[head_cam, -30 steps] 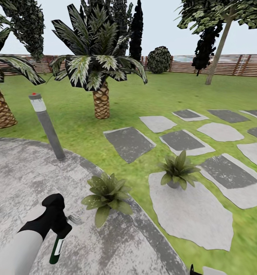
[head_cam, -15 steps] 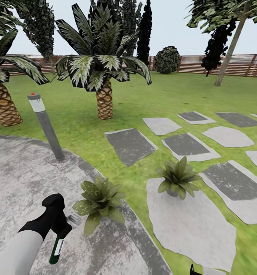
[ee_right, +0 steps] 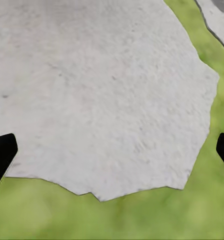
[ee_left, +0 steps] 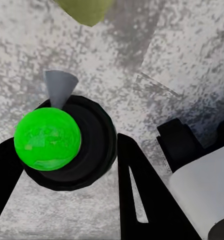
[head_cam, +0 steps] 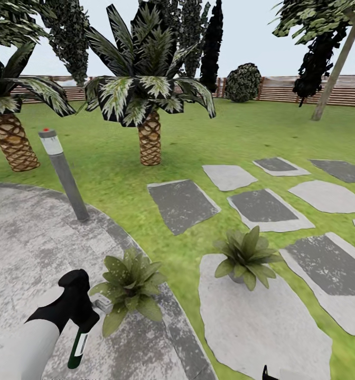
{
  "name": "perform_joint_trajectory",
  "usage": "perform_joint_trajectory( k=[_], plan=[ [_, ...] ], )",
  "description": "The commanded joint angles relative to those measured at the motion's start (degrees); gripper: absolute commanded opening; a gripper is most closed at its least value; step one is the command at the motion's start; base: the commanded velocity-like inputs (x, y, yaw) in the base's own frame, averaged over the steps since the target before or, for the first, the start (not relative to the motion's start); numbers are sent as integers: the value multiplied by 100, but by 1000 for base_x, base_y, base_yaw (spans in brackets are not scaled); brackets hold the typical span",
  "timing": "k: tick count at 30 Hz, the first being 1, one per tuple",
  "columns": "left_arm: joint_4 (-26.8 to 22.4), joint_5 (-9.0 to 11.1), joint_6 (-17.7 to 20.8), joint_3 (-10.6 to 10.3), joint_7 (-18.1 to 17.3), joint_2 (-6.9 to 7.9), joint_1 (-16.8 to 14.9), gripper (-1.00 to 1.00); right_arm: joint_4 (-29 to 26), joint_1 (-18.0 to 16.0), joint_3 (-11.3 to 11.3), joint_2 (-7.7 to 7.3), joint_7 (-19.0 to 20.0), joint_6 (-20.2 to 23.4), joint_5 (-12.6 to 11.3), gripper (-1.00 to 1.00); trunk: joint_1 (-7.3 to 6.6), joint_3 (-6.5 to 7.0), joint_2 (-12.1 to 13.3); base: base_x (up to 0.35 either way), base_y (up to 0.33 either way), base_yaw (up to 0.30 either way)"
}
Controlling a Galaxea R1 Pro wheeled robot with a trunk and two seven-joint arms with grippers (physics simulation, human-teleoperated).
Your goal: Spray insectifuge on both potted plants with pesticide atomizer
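The paved patio [head_cam: 24, 253] takes up the near left, with the lawn [head_cam: 220, 132] around and beyond it. One potted plant [head_cam: 127, 287] sits on the patio's edge; the other potted plant [head_cam: 247, 257] stands to its right on a large stepping stone [head_cam: 262, 322], well apart. More stepping stones [head_cam: 183, 203] spread behind and to the right. A lamp post [head_cam: 65, 174] rises at the patio's far rim. Behind it stand two palms [head_cam: 148, 100], and a fence [head_cam: 304, 87] closes the back. The left gripper [head_cam: 85, 319] hangs the pesticide atomizer [head_cam: 78, 345] over the patio, just left of the nearer plant.
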Motion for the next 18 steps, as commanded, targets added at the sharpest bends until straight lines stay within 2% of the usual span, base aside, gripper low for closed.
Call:
perform_joint_trajectory(
  k=[1, 4, 6, 7, 10, 13, 16, 18],
  plan=[
    [-9, -53, 52, 13, -52, 8, 58, -100, 6, -4, -40, 0, -23, -11, 61, 100, -1, -5, -2, 23, -35, 242],
    [-23, -48, 20, 81, -44, 86, 248, -100, 6, -2, -39, 0, -23, -11, 63, 100, -1, -5, -2, 9, -14, 263],
    [-71, -44, -11, 350, -38, 124, 334, -100, 6, -2, -36, 0, -23, -11, 61, 100, -1, -5, -2, 2, -3, 274],
    [-84, -45, -14, 388, -38, 121, 341, -100, 5, -2, -36, 0, -23, -11, 61, 100, -1, -5, -2, -6, -1, 276],
    [-102, -51, -18, 408, 117, 86, 350, -100, 6, -3, -37, 0, -23, -11, 61, 100, -1, -5, -2, -142, -63, 276],
    [-99, -28, -19, 440, 566, -25, 359, -100, 6, -4, -37, 0, -22, -9, 62, 100, -1, -5, -2, -258, -143, 277],
    [-98, -3, -19, 459, 660, -77, 364, -100, 5, -6, -35, 0, -23, -7, 62, 100, -1, -5, -2, -224, -186, 277],
    [-94, 103, -19, 464, 674, -91, 367, -100, 7, -7, -35, 0, -23, -6, 62, 100, -1, -5, -2, -78, -245, 253]
  ],
)
